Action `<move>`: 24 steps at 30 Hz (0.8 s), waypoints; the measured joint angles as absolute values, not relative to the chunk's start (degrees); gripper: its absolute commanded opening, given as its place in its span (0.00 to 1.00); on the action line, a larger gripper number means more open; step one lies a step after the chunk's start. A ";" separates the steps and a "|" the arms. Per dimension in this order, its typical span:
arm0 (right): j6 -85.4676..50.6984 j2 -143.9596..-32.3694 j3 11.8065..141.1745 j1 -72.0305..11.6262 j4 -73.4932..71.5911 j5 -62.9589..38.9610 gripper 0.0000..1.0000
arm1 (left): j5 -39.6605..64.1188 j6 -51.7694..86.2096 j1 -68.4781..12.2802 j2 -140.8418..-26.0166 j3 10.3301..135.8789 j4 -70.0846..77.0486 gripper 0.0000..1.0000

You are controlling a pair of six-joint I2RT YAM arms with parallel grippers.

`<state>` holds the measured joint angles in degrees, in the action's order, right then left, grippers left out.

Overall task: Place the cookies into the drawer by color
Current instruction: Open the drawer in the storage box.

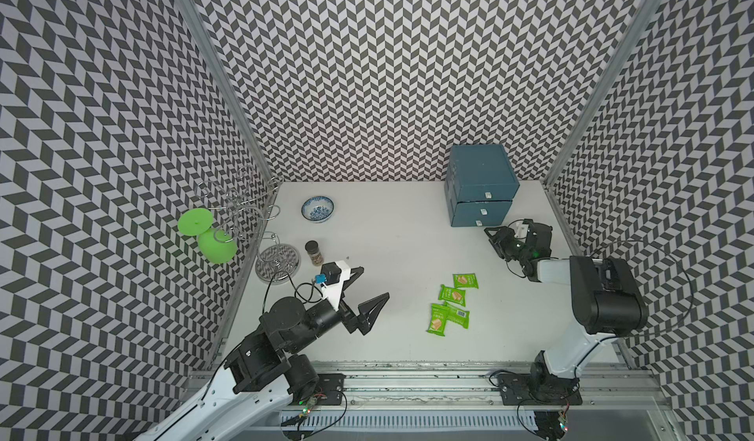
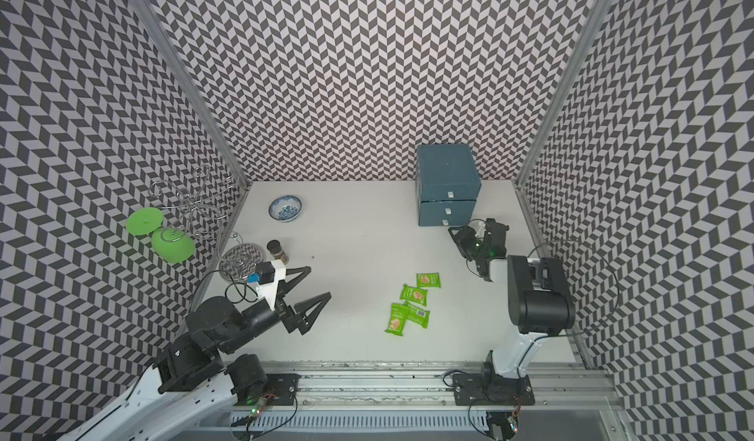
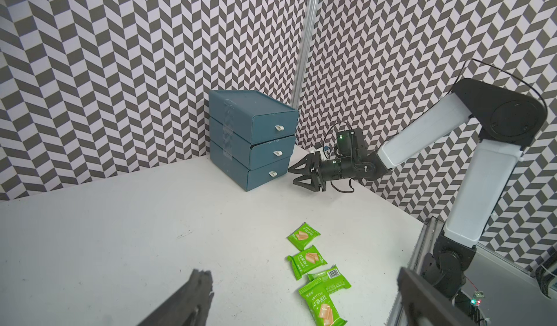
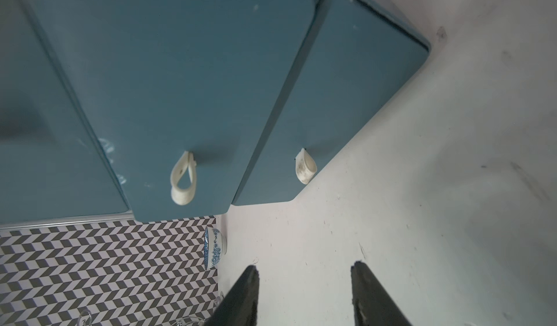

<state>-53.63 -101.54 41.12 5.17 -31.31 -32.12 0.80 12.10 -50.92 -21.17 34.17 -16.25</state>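
Step, as I judge: opening a drawer. Right pincer [image 3: 291, 176] half-spread, empty, just short of the loop handle [image 4: 306, 166] of the bottom drawer [image 3: 259, 179]. Next it must straddle the loop, pinch, pull. Left pincer [image 1: 374, 282] spread wide, empty. Four green cookie packets [image 1: 452, 295] lie on the tabletop [image 1: 400, 255] (between the two arms). The right wrist view shows the loops closely, but no packets.

In the left wrist view the frame edge cuts off the nearest green packet [image 3: 324, 308], which overlaps a corner of a barcoded packet [image 3: 330, 276]. The left claw [image 3: 303, 274] shows only blurred, cropped fingers [image 3: 197, 297]. The right wrist view crops the drawer unit [image 4: 187, 83] and the right claw [image 4: 305, 266]. Closed drawers hide their contents. Packet print is unreadably small in both top views.
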 measured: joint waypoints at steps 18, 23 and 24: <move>-56.34 -112.55 50.09 4.29 -34.26 -33.32 0.46 | 0.99 12.10 -50.46 -21.71 34.17 -16.21 1.00; -58.17 -115.35 51.75 3.57 -35.31 -33.47 0.43 | 1.21 12.10 -50.19 -21.76 34.17 -16.19 0.99; -58.52 -115.94 52.21 3.49 -35.46 -33.47 0.42 | 1.23 12.10 -50.19 -21.76 34.17 -16.19 0.99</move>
